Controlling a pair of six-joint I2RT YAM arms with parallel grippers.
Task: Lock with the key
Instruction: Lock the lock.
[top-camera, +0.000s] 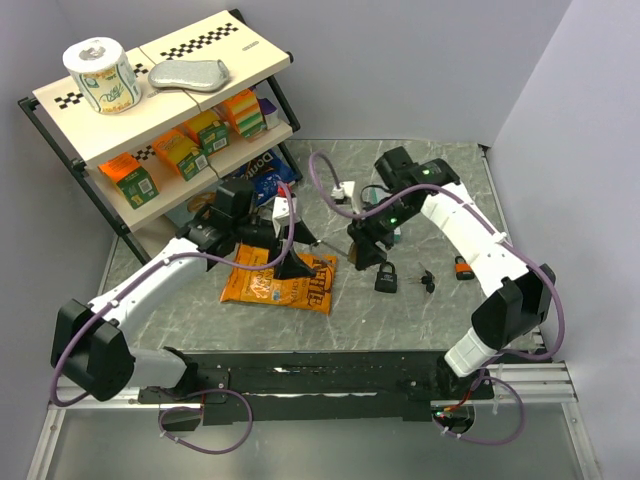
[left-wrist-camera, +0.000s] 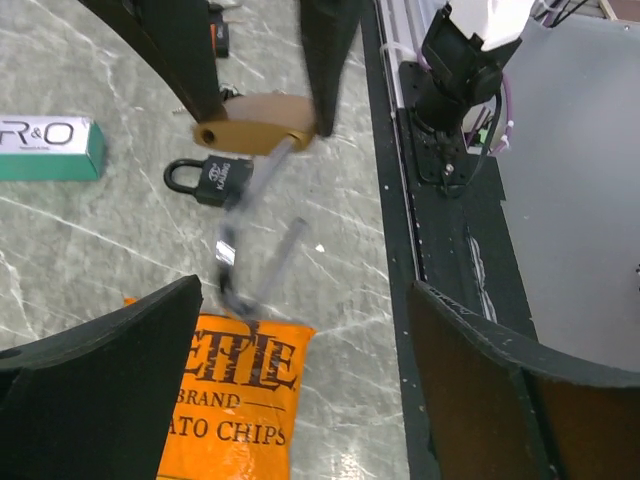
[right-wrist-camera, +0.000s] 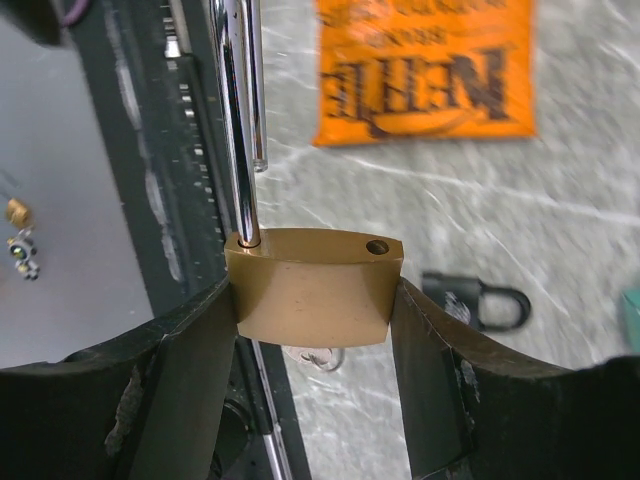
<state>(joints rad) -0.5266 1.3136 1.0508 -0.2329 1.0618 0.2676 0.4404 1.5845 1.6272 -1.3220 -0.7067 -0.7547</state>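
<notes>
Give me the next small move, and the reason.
Probably ease the open left gripper onto the shackle and turn its free end over the empty hole: the right gripper holds the brass padlock, its shackle seated on one side only.

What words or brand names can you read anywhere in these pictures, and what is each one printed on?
"ETTLE", "BRAND", "ATO CHIPS", cut off on the left: orange chip bag.
"R&O": white and teal box.
Black padlock: light logo, too blurred to read.
Blue snack bag by the shelf: white lettering, too small to read.
Orange and green shelf boxes: print too small.
Brass padlock: no text shows.
</notes>
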